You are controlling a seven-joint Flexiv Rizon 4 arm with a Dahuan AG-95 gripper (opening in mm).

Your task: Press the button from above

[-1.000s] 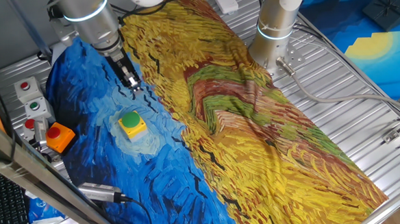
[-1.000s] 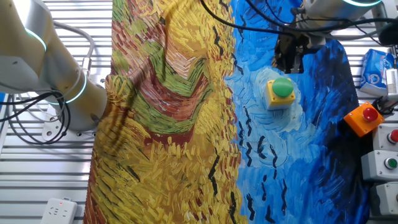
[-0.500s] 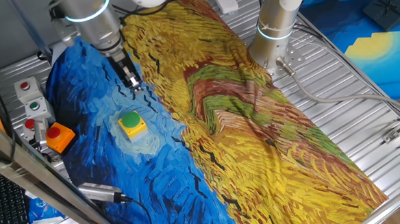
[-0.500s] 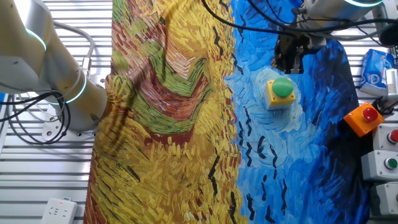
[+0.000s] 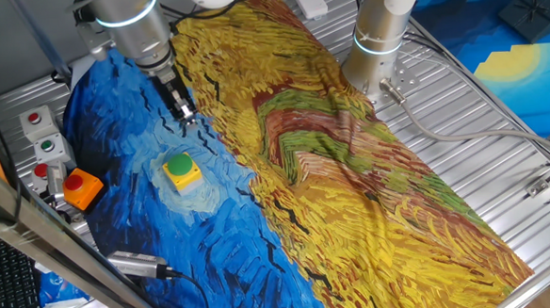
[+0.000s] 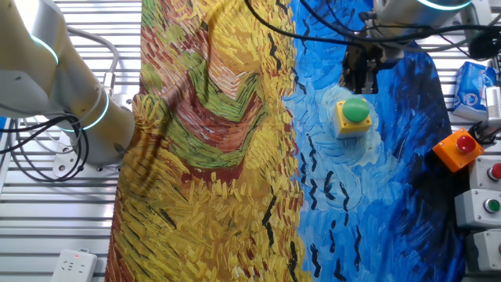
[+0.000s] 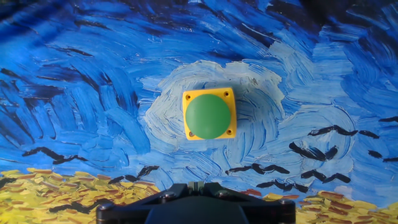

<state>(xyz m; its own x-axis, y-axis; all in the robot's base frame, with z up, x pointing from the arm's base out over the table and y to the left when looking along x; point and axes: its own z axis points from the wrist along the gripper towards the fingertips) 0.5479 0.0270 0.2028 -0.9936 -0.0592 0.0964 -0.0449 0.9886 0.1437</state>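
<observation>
Button upright, green cap facing up, gripper apart

a robotics lab bench: a ribbed aluminium table draped with a painted-style cloth, two robot arm bases bolted on, loose cables, and grey button boxes along the edge.

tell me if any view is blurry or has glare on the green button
Hand view: sharp, the round green push-button cap on its yellow box evenly lit, no glare; only the dark end effector body at the bottom edge is soft. One fixed view: the cap is small but clear, no hotspot. The other fixed view: clear, a faint sheen on the cap.
</observation>
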